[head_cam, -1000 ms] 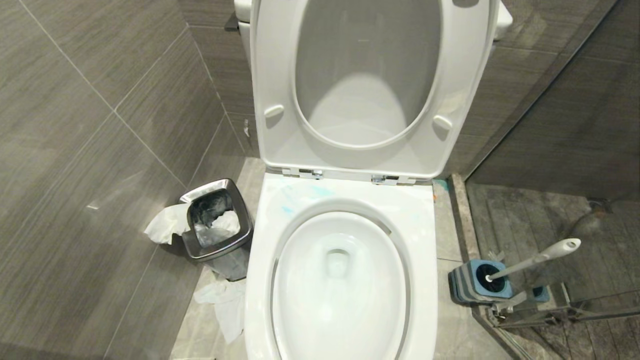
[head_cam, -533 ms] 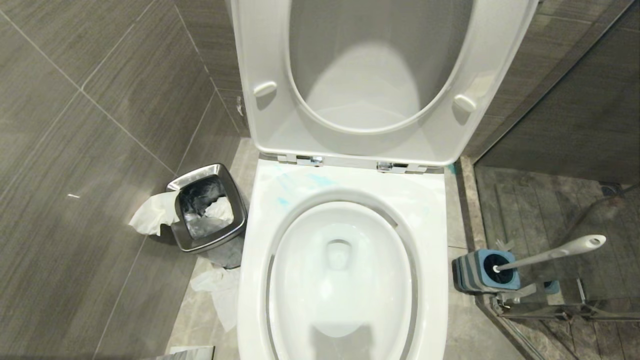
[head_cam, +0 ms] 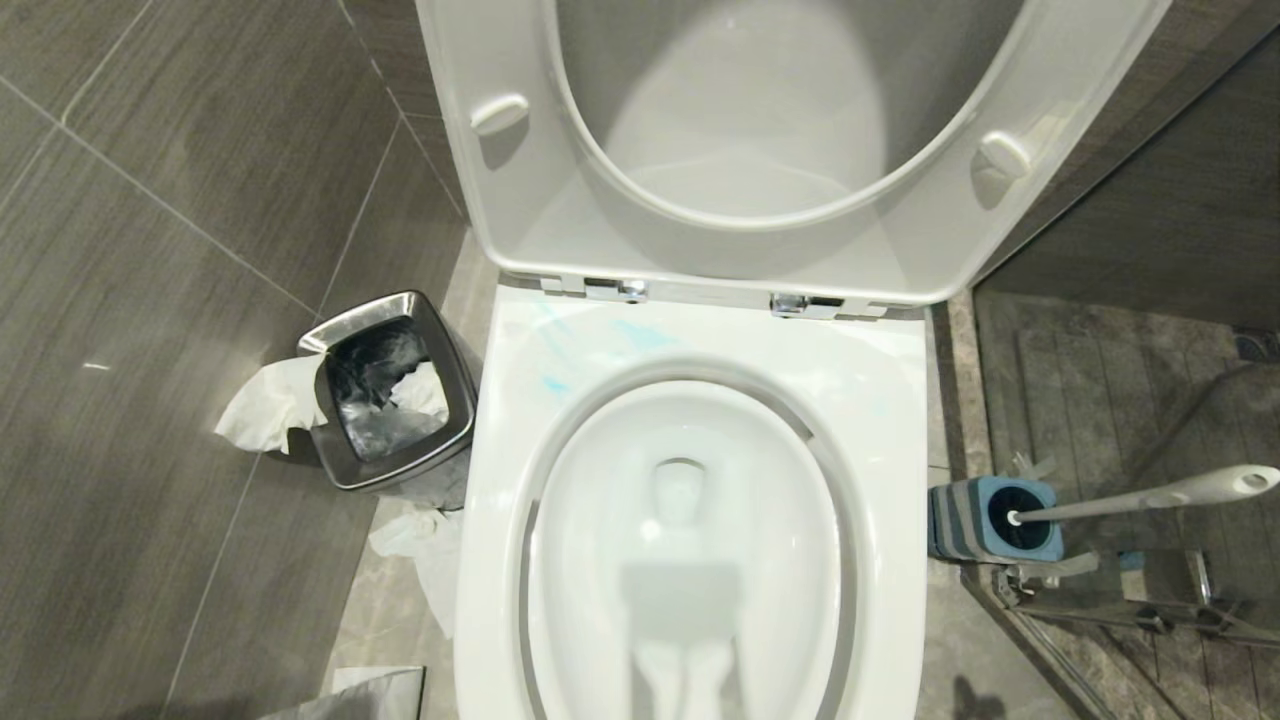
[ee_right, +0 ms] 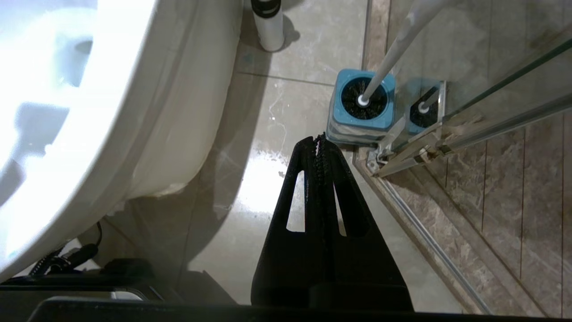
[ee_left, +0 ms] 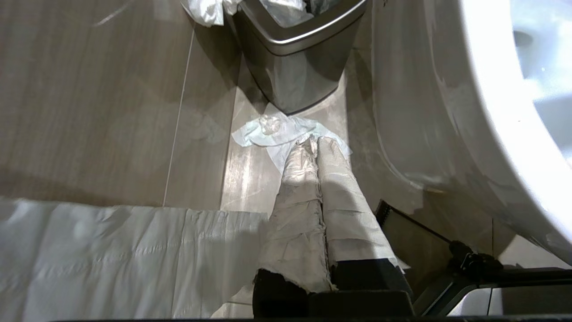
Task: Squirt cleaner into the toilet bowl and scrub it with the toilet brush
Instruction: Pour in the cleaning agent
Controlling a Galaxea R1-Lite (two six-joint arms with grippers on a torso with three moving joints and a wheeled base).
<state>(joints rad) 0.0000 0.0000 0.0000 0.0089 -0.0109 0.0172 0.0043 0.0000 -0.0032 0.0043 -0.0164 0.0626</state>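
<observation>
The white toilet bowl (head_cam: 900, 420) fills the middle of the head view, seat and lid raised (head_cam: 520, 220). Thin turquoise smears of cleaner (head_cam: 548, 384) streak the back left of its rim. The toilet brush (head_cam: 1130, 500) leans in its blue-and-grey holder (head_cam: 960, 520) on the floor to the right. Neither arm shows in the head view. My left gripper (ee_left: 315, 144), fingers wrapped in pale tape, hangs shut and empty over the floor left of the bowl (ee_left: 491, 116). My right gripper (ee_right: 318, 139), black, is shut and empty just short of the brush (ee_right: 393, 49) and holder (ee_right: 339, 89).
A steel-rimmed waste bin (head_cam: 340, 470) stands left of the toilet with crumpled tissue (head_cam: 265, 405) on its edge and more tissue (head_cam: 425, 560) on the floor. A glass shower door with a metal rail (ee_right: 447, 138) runs right behind the brush holder. Tiled wall closes the left side.
The whole head view has shifted: the toilet sits closer and larger and the lid's top has left the picture, so the camera has moved. Nothing in the scene itself has moved.
</observation>
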